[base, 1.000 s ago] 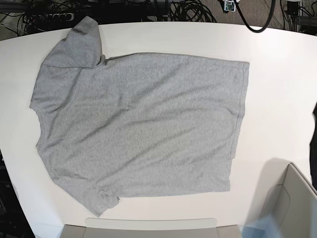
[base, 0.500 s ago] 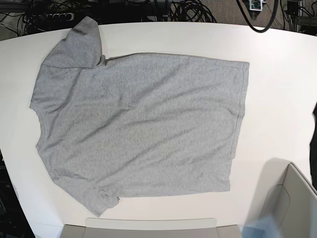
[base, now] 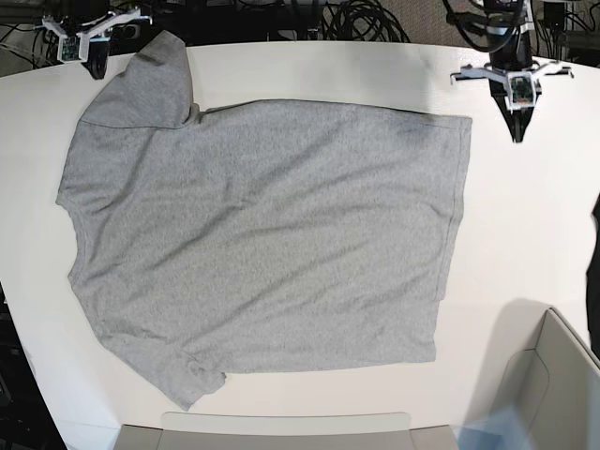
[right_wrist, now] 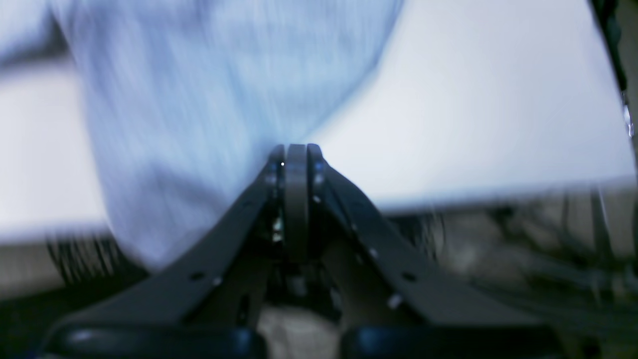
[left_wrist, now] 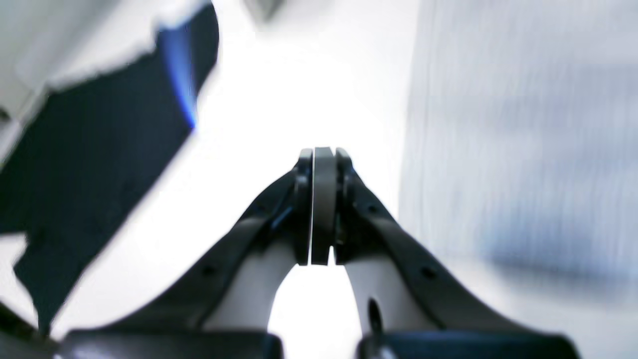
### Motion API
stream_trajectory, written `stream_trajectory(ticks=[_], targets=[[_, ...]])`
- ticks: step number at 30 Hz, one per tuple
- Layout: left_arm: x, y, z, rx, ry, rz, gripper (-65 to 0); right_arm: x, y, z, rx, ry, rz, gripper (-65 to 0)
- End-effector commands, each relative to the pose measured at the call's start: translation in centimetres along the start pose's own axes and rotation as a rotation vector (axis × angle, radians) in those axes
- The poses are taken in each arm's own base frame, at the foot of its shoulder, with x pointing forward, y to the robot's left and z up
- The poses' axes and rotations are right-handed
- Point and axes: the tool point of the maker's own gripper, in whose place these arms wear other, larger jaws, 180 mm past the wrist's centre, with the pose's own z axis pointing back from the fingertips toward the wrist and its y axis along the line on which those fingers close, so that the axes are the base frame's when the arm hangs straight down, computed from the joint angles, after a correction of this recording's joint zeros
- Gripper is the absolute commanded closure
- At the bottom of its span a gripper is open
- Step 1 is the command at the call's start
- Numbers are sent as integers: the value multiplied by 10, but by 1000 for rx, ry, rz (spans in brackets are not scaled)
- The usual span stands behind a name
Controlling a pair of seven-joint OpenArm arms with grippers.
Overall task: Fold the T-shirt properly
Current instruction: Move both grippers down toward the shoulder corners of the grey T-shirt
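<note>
The light-grey T-shirt (base: 262, 234) lies spread flat on the white table (base: 525, 225), plain side up, with no lettering showing. Its collar end points left and its hem right. One sleeve (base: 150, 84) lies at the back left, the other (base: 192, 375) at the front left. My left gripper (base: 517, 134) is shut and empty, just off the hem's back right corner. In the left wrist view the gripper (left_wrist: 324, 154) is shut over bare table, with blurred shirt (left_wrist: 523, 149) beside it. My right gripper (base: 97, 73) is shut at the back sleeve's edge. In the right wrist view it (right_wrist: 295, 149) is shut at the blurred shirt's (right_wrist: 199, 99) edge.
Black cables (base: 356, 19) lie behind the table's back edge. An open grey box (base: 553, 375) stands at the front right corner. A flat grey panel (base: 281, 429) sits along the front edge. A dark object (base: 594, 272) shows at the right edge.
Both arms have come into the base view from the back, one to each back corner of the shirt. The shirt has not moved.
</note>
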Motion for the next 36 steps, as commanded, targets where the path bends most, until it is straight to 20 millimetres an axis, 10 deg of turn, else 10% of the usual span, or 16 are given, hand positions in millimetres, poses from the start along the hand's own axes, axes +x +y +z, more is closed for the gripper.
stream_trajectory(ticks=[1, 18, 24, 33, 36], targets=[[18, 0, -2, 12, -57, 13, 0, 19, -3, -3, -11, -66, 10, -1], [99, -77, -39, -85, -281, 268, -2, 188, -13, -65, -96, -582, -130, -90], [104, -79, -42, -78, -293, 292, -2, 177, -9, -86, -127, -440, -215, -240], [100, -75, -41, -99, -290, 235, -34, 83, -17, -72, -6, -91, -675, -248], [98, -74, -40, -105, -286, 222, -70, 78, -25, -57, 104, -25, -817, -249]])
